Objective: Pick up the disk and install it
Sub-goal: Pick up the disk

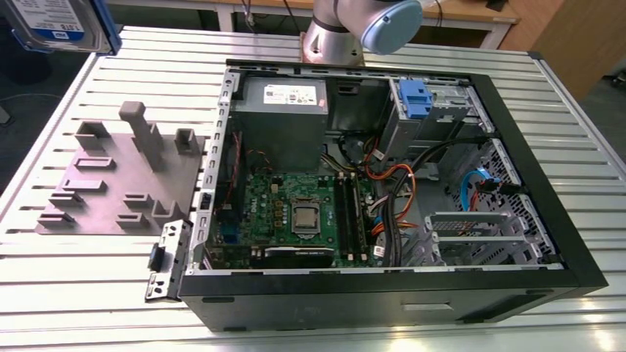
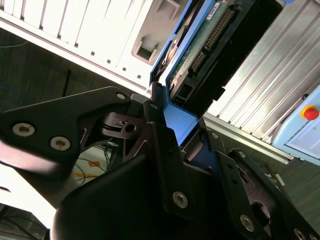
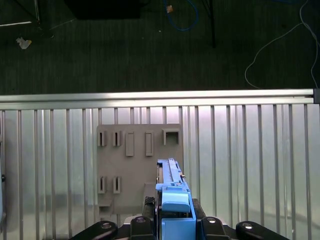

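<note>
Black metal gripper is clenching on the disk, a flat rectangular silver hard drive with blue plastic side rails. In the second wrist view the dark fingers are pressing on a blue rail from either side, and the disk is turning its green circuit-board face and connector row to the camera.

Disk is hanging in the air, touching nothing but the fingers. In the first wrist view it is riding edge-on, over a flat grey fixture plate with raised slots, which is lying on the ribbed aluminium table.

In the exterior view the disk is showing at the upper corner on the exterior view's left, white-and-blue label facing the camera, well apart from the open black computer case. Case is lying on its side on the table, just beside the plate. Inside it are sitting a green motherboard, a large grey metal box and a small blue plastic bracket. Silver robot arm is standing behind the case.
</note>
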`<state>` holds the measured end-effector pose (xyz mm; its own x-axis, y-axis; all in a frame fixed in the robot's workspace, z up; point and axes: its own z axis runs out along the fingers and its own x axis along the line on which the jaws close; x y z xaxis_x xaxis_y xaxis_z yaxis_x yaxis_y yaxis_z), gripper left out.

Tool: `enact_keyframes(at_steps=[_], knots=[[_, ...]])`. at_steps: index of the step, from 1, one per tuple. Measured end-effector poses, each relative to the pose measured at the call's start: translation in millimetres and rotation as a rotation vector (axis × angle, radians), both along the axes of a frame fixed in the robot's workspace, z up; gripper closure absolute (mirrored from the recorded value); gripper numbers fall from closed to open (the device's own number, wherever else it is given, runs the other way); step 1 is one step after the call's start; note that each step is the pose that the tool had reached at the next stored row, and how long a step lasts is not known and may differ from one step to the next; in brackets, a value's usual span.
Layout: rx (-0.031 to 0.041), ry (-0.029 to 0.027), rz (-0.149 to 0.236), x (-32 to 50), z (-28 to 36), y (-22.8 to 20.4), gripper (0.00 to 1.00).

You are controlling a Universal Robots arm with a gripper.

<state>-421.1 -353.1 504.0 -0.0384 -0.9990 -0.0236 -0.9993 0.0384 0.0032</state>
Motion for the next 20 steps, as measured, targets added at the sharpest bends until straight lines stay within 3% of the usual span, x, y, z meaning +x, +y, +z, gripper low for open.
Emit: enact_keyframes(at_steps=[20], knots=[[0.0000, 0.0000, 0.000, 6.3, 0.0, 0.0, 0.63]])
